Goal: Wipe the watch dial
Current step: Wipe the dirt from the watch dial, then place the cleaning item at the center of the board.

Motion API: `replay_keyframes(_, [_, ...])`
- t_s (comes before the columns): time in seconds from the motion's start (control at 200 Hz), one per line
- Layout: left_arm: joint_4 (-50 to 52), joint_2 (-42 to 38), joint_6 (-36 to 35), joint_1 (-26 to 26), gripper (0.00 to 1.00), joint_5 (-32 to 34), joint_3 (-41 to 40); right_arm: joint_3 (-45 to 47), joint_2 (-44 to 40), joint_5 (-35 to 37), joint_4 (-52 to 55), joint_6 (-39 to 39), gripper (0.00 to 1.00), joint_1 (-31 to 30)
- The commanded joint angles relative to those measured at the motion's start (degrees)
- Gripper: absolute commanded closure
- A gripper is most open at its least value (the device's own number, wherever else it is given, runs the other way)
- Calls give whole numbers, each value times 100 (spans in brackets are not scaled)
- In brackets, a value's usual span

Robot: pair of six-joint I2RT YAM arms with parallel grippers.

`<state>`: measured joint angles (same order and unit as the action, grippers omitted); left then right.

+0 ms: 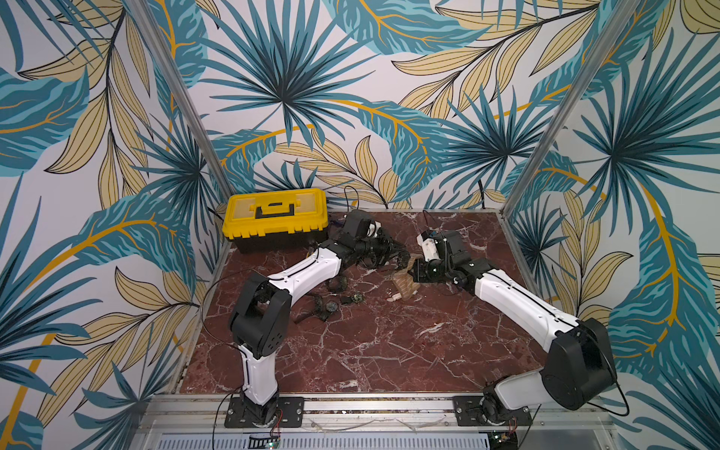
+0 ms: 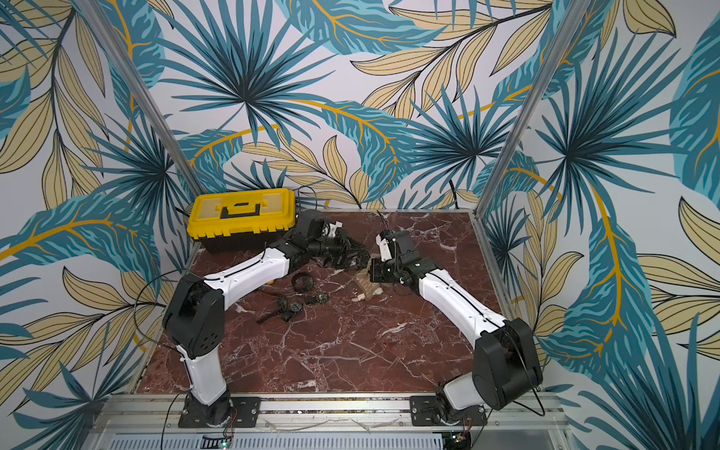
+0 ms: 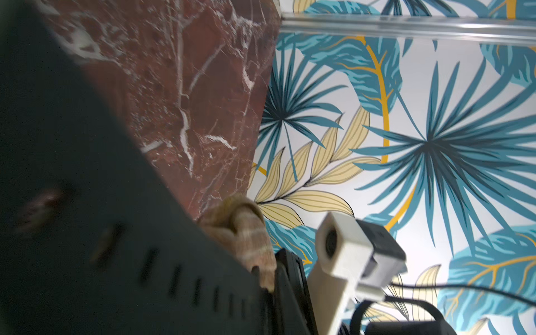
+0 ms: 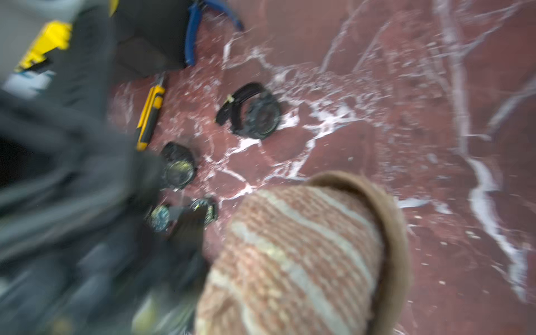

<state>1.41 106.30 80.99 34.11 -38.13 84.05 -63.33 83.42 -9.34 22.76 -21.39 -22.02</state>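
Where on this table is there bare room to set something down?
The near half of the table, between the arm bases, is bare. So is the far right corner, behind the right gripper. Crowded: loose watches by the left forearm, the toolbox far left, and the centre, where the left gripper holds a watch beside the cloth.

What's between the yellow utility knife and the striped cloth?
Loose black watches lie on the red marble table between knife and cloth; clearest in the right wrist view, though blurred.
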Motion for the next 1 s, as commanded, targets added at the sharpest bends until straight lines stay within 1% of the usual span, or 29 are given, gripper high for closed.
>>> replay_keyframes(0.0, [-395,-364,88,108,100,-367,132,-13,-348,554,-75,-214,98,56])
replay_keyframes(0.195, [-394,-308,66,105,100,-413,120,149,-912,480,-40,-348,96,299])
replay_keyframes(0.27, [-388,-278,60,104,100,-432,138,333,-1027,333,87,-640,95,529])
replay_keyframes(0.35, [-394,-268,48,105,100,-455,138,654,-1114,110,124,-904,92,769])
replay_keyframes(0.436, [-391,-276,31,105,100,-475,113,948,-1177,145,289,-995,90,895])
replay_keyframes(0.561, [-395,-295,17,105,100,-476,61,1270,-1275,433,550,-1042,87,1102])
replay_keyframes(0.621, [-388,-294,16,105,100,-476,43,1395,-1243,388,605,-1061,85,1259])
replay_keyframes(0.726, [-395,-296,21,105,100,-483,15,1600,-1103,237,540,-1156,75,1480])
replay_keyframes(0.761, [-395,-294,15,105,100,-471,6,1671,-1060,233,486,-1163,68,1553])
replay_keyframes(0.786, [-390,-294,14,105,100,-474,6,1708,-1029,231,471,-1189,60,1622])
replay_keyframes(0.806, [-391,-294,18,104,100,-476,-2,1737,-1007,224,450,-1200,57,1691])
replay_keyframes(0.916, [-395,-312,8,105,100,-476,-42,1720,-884,254,535,-1211,41,2034])
replay_keyframes(0.996, [-394,-329,-4,92,100,-472,-77,1539,-869,549,834,-1120,31,2152])
